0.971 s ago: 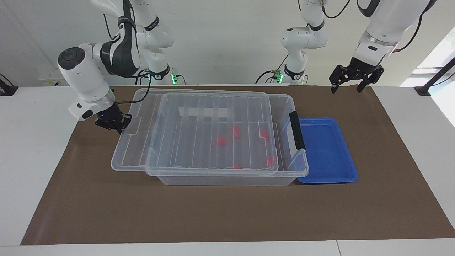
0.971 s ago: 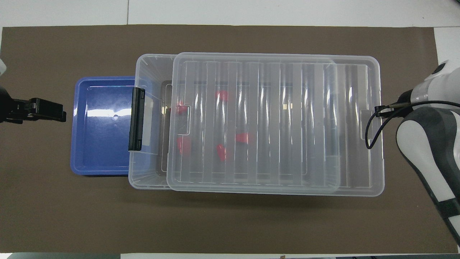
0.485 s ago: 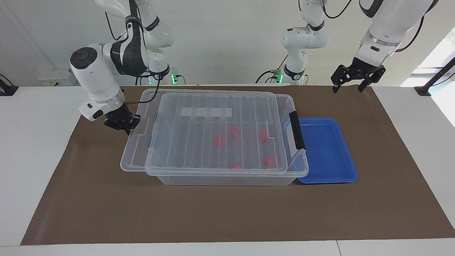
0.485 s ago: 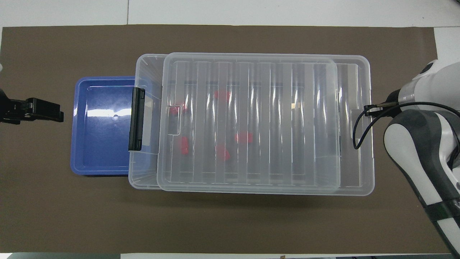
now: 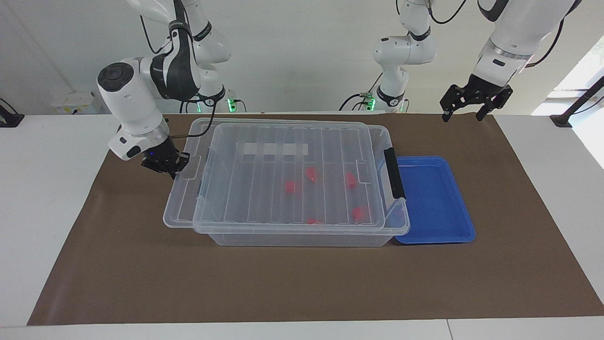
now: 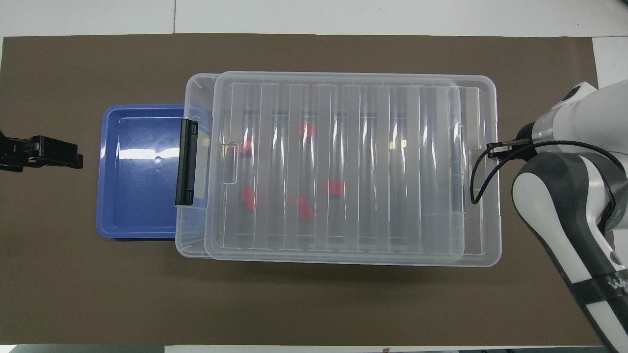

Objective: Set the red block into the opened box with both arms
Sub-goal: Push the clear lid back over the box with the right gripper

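Observation:
Several red blocks [image 5: 291,187] [image 6: 335,187] lie inside the clear box [image 5: 302,240] [image 6: 194,93], seen through its ribbed lid [image 5: 264,189] [image 6: 373,171]. The lid lies flat over most of the box and overhangs it toward the right arm's end. Only a strip by the black latch bar [image 5: 394,173] [image 6: 186,162] is uncovered. My right gripper [image 5: 172,169] is shut on the tab at the lid's overhanging edge. My left gripper [image 5: 464,116] [image 6: 73,156] hangs open and empty in the air over the mat at the left arm's end.
A shallow blue tray [image 5: 434,198] [image 6: 137,186] with nothing in it lies against the box's latch end, partly under its rim. Everything stands on a brown mat [image 5: 302,283]. The right arm's forearm [image 6: 564,220] stretches over the mat at its own end.
My right gripper has moved toward the left arm's end with the lid, which now covers more of the box. The left gripper has risen slightly and stays open.

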{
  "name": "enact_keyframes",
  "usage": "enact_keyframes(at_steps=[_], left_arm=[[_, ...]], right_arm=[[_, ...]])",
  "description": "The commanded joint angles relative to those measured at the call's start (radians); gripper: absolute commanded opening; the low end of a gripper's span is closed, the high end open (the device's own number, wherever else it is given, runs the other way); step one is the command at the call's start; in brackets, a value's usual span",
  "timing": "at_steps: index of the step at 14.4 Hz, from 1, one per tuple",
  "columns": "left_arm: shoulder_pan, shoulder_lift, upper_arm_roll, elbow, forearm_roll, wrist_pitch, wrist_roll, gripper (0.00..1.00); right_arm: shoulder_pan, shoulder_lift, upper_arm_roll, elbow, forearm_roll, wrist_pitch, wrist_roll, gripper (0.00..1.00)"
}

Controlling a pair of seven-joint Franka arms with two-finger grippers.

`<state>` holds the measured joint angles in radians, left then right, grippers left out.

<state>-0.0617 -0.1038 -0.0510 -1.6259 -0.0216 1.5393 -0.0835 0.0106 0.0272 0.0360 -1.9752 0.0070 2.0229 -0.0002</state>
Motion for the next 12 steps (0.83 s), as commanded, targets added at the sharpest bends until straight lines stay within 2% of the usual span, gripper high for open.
enact_keyframes(at_steps=[1, 12], left_arm=[[-0.01, -0.027, 0.011, -0.008, 0.011, -0.013, -0.001, 1.0], [0.003, -0.053, 0.014, -0.022, 0.011, -0.027, 0.013, 1.0]], right_arm=[[0.0, -0.013, 0.005, -0.031, 0.016, 0.026, 0.028, 0.0], [0.034, -0.013, 0.013, -0.031, 0.046, 0.037, 0.077, 0.0]])
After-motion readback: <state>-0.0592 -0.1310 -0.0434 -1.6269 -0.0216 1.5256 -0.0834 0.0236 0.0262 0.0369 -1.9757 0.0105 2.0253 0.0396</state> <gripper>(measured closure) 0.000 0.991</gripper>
